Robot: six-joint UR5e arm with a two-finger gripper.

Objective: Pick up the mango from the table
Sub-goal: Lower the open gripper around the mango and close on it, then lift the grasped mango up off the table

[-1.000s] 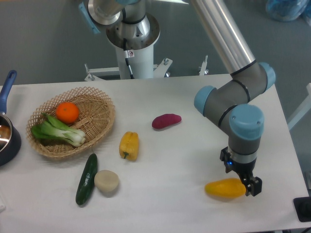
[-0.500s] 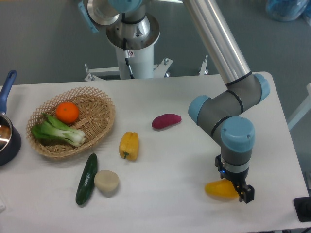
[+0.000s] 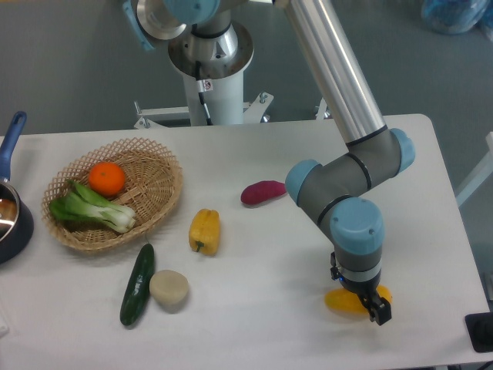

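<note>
The mango [image 3: 337, 301] is a yellow-orange oval fruit lying on the white table [image 3: 262, 324] near its front right. My gripper [image 3: 362, 302] points straight down over the mango's right half and hides part of it. One dark finger [image 3: 380, 311] shows at the mango's front right side; the other is hidden behind the wrist. The jaws look open on either side of the fruit, and the mango rests on the table.
A purple sweet potato [image 3: 263, 192] lies mid-table. A yellow bell pepper [image 3: 205, 231], a cucumber [image 3: 137, 284] and a pale round vegetable [image 3: 169, 289] lie to the left. A wicker basket [image 3: 158, 196] holds an orange [image 3: 106, 178] and bok choy [image 3: 92, 208]. A pan [image 3: 9, 216] sits at the left edge.
My gripper has moved left, from beside the mango's right end to directly over it. The mango has not moved.
</note>
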